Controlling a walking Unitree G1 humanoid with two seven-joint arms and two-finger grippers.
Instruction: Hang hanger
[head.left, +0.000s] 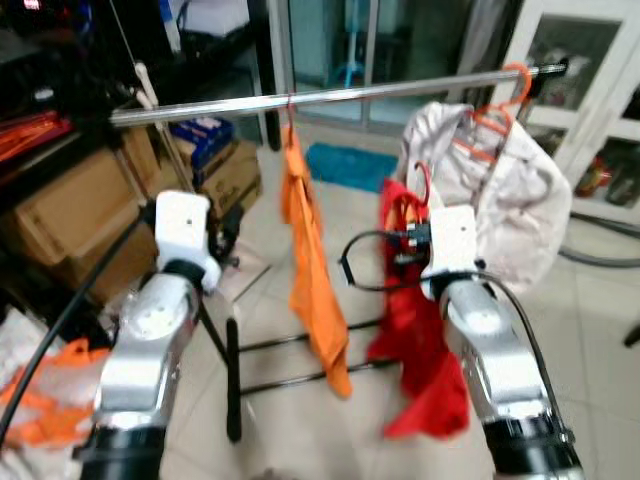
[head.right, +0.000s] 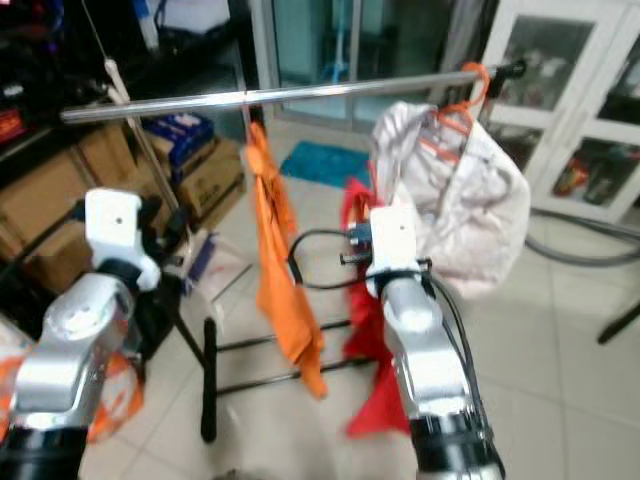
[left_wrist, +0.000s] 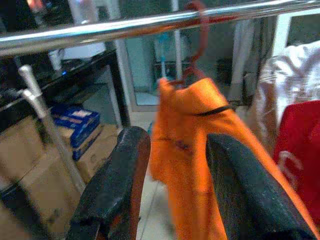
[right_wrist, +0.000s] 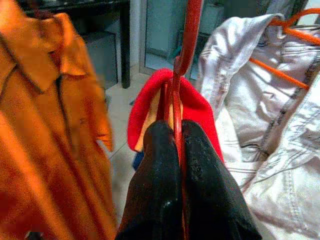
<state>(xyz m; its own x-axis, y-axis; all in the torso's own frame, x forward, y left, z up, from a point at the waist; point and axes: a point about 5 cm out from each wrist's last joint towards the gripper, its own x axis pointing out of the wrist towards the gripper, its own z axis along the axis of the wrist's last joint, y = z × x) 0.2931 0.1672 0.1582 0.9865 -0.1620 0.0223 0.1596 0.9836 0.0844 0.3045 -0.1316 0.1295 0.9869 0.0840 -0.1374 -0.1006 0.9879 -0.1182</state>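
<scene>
While left gripper (left_wrist: 172, 185) jaws spread, right gripper (right_wrist: 178, 150) jaws pinch red hanger (right_wrist: 184, 55).

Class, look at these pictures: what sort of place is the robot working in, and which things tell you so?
Probably a laundry or storage corner of a home: a clothes rail hung with an orange shirt, cardboard boxes stacked beside it, a tiled floor and white glass-door cabinets.
</scene>
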